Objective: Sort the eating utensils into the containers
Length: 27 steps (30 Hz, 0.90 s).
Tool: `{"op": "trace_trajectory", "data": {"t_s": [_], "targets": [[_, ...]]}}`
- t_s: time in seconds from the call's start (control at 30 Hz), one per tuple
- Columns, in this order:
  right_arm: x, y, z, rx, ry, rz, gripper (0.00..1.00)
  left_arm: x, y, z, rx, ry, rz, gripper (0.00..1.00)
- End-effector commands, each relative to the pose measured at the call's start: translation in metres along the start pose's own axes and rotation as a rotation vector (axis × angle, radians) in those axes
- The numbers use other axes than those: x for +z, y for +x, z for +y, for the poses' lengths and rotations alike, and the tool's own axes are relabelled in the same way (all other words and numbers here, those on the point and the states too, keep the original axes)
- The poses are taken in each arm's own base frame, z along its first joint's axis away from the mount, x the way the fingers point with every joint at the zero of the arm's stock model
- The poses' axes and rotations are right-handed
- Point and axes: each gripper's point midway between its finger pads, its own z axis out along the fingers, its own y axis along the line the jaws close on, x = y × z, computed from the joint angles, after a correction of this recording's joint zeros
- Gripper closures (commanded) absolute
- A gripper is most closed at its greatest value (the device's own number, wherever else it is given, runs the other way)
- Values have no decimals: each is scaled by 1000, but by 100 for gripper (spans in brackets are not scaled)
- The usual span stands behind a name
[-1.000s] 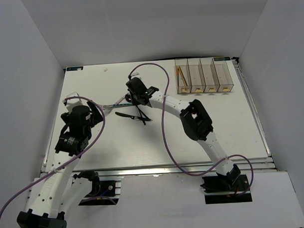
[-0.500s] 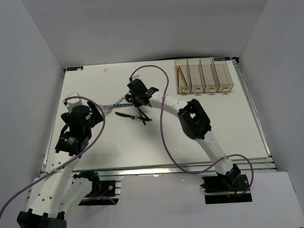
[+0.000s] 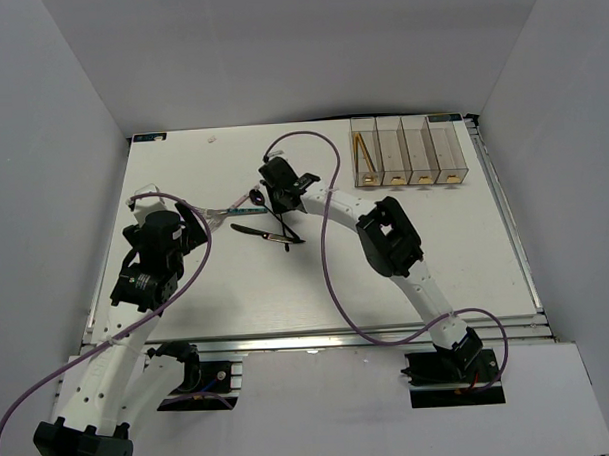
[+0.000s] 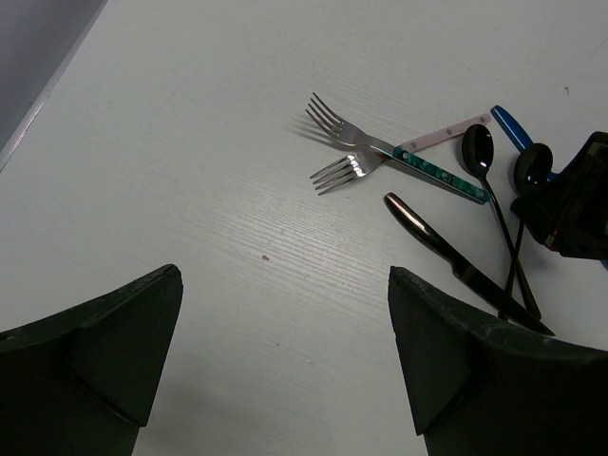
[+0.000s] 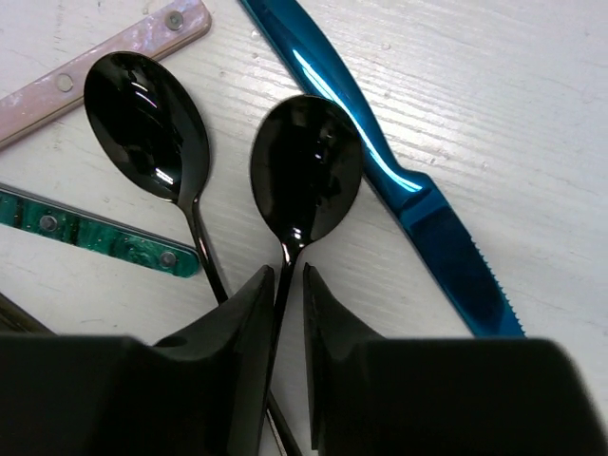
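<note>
The utensils lie in a heap at mid table (image 3: 252, 218). In the right wrist view my right gripper (image 5: 288, 273) is down on the table with its jaws closed to a narrow slit around the neck of a black spoon (image 5: 306, 171). A second black spoon (image 5: 144, 123), a blue knife (image 5: 380, 161), a green fork handle (image 5: 85, 233) and a pink handle (image 5: 95, 66) lie around it. My left gripper (image 4: 283, 285) is open and empty, left of two forks (image 4: 342, 142) and a dark knife (image 4: 446, 256). The four clear containers (image 3: 410, 149) stand at the back right; the leftmost holds orange chopsticks (image 3: 360, 151).
The right arm's purple cable (image 3: 329, 217) loops over the table's middle. The table's left edge (image 4: 38, 104) runs near the left gripper. The white walls of the enclosure (image 3: 52, 147) close in the sides and back.
The right gripper has come down a little onto the heap. The left arm has not moved.
</note>
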Motion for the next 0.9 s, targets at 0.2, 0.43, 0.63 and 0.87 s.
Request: {"op": "trace_trajectory", "data": {"t_s": [0.2,0.43,0.63,0.87], "targets": [[-3,8,-1,-8,-23,37,94,0,0,-2,3,10,-2,2],[-40,-23,6,32,-95,-26,100,0,0,-2,3,11,0,2],[-101,-88,-6,116,-192,-184,100,-1,1,-1,5,7,-1,2],[-119,-118,-87,168,-81,-264,100,-2,-1,-1,2,7,-8,2]]}}
